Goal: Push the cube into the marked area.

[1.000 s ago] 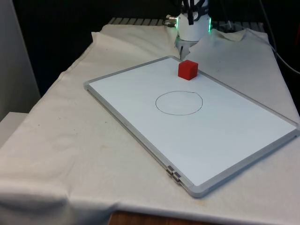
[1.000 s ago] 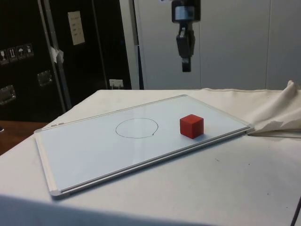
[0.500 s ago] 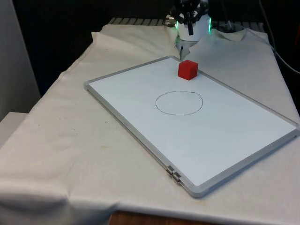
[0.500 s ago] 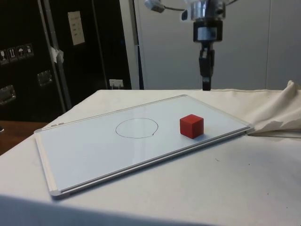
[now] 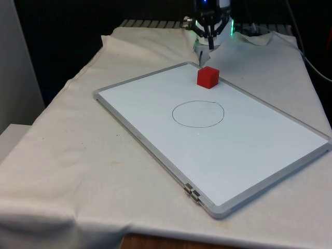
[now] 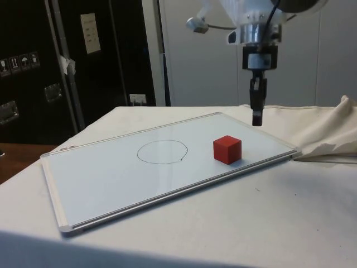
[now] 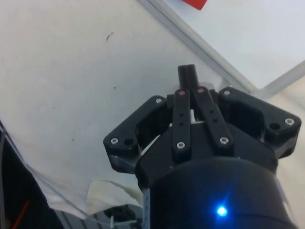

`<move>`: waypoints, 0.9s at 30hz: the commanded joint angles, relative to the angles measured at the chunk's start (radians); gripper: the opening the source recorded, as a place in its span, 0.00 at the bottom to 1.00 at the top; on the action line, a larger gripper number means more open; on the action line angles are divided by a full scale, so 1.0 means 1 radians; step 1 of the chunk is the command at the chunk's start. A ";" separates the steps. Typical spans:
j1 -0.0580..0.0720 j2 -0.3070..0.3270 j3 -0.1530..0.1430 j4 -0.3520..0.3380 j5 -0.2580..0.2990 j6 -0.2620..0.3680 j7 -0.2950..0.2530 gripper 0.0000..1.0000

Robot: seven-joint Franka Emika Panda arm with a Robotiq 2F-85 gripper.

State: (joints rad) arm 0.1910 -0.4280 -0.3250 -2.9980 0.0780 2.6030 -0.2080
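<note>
A white cloth (image 5: 67, 155) covers the counter (image 5: 155, 243), wrinkled and bunched into folds (image 6: 329, 137) beside the hand. A whiteboard (image 5: 249, 155) with a grey frame lies flat on the cloth, below and in front of the hand, two small metal clips (image 5: 191, 193) on its edge farthest from the hand. Dark cabinets (image 6: 33, 67) with stickers stand well apart.

cube (image 5: 208, 77): I see plain red
whiteboard (image 5: 244, 140): white, grey frame
marked circle (image 5: 197, 113): thin black outline
cloth (image 5: 78, 150): off-white, faint specks
gripper (image 6: 256, 118): black
</note>
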 commanded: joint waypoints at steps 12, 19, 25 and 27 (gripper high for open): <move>0.051 0.189 0.020 0.047 0.124 0.124 -0.030 0.00; 0.054 0.250 0.044 0.043 0.153 0.166 -0.034 0.00; 0.053 0.297 0.056 0.053 0.167 0.201 -0.037 0.00; 0.052 0.310 0.059 0.060 0.167 0.213 -0.036 0.00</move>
State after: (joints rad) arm 0.2280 -0.1050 -0.2610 -2.9360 0.2110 2.8130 -0.2240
